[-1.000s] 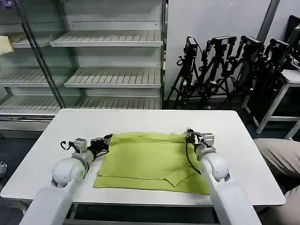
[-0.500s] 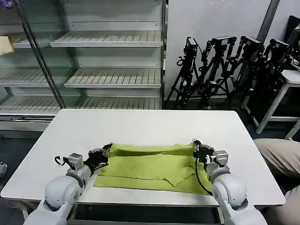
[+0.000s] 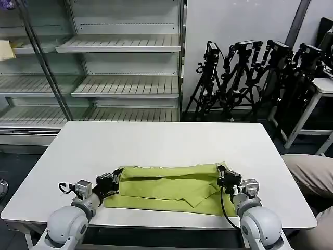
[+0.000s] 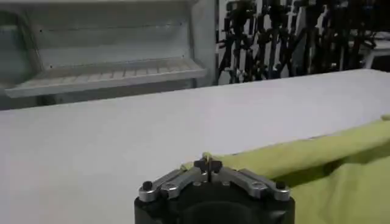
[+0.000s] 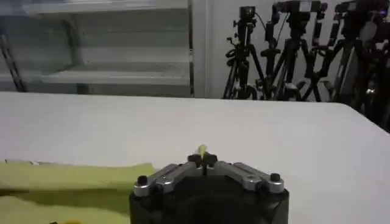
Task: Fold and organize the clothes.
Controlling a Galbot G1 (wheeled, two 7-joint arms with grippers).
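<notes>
Your left gripper and right gripper are each pinching a far corner of the lime-green T-shirt on the white table.

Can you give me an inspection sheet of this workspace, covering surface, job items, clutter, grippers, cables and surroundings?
Surface: white table, bare beyond the shirt.
Job's things: green T-shirt near the front edge, far edge lifted and doubled toward the robot.
Clutter: nothing seen.
Grippers: left gripper and right gripper, jaws shut on the shirt's far corners.
Cables: black leads along both wrists.
Surroundings: empty shelves, tripods, side table.
</notes>
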